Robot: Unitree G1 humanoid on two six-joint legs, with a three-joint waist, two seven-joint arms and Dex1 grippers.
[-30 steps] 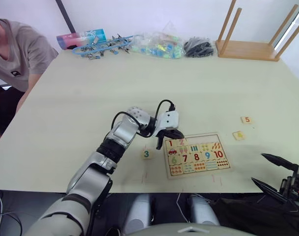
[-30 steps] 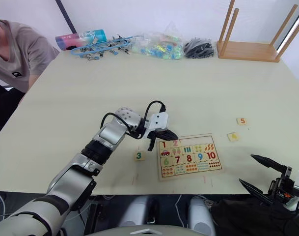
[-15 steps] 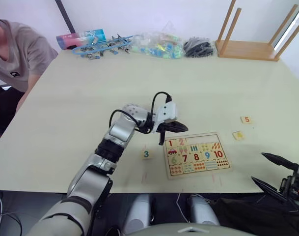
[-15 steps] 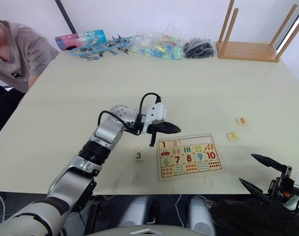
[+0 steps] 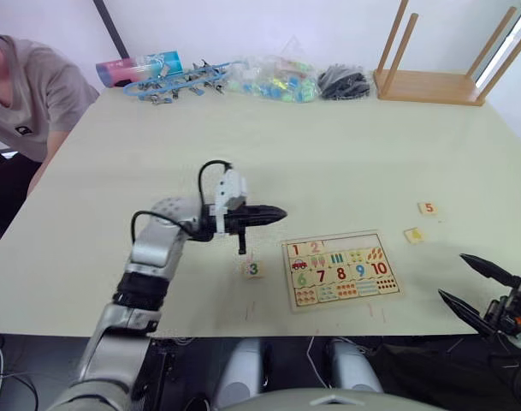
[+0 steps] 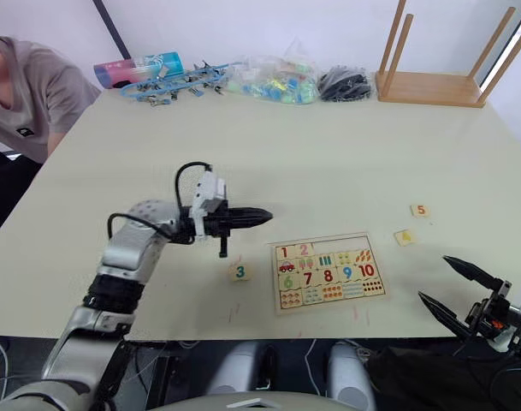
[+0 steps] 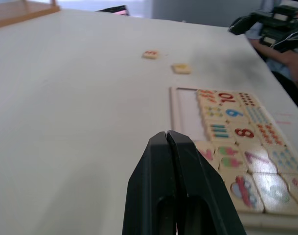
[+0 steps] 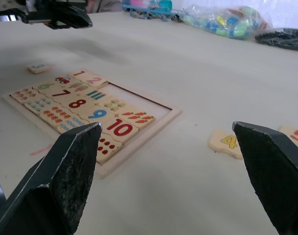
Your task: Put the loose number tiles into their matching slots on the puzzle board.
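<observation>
The puzzle board [image 5: 341,271] lies near the table's front edge. Tiles 1 [image 5: 296,250] and 2 [image 5: 315,248] sit in its top row, and the matching slots [image 7: 188,110] to their right are bare. Tile 3 [image 5: 254,269] lies loose just left of the board. Tiles 4 [image 5: 414,235] and 5 [image 5: 427,208] lie loose to its right. My left gripper [image 5: 277,213] is shut and empty, hovering above the table up-left of the board, behind tile 3. My right gripper [image 5: 452,276] stands wide open at the table's front right edge, right of the board.
A person in a grey shirt [image 5: 29,86] sits at the table's left side. Along the far edge lie a pink-and-blue tube [image 5: 140,66], blue clips [image 5: 179,81], a bag of coloured pieces [image 5: 273,79] and black items [image 5: 344,82]. An upturned wooden stool [image 5: 431,81] stands far right.
My left arm has drawn back to the left, off the board's top-left corner. The right gripper has barely moved.
</observation>
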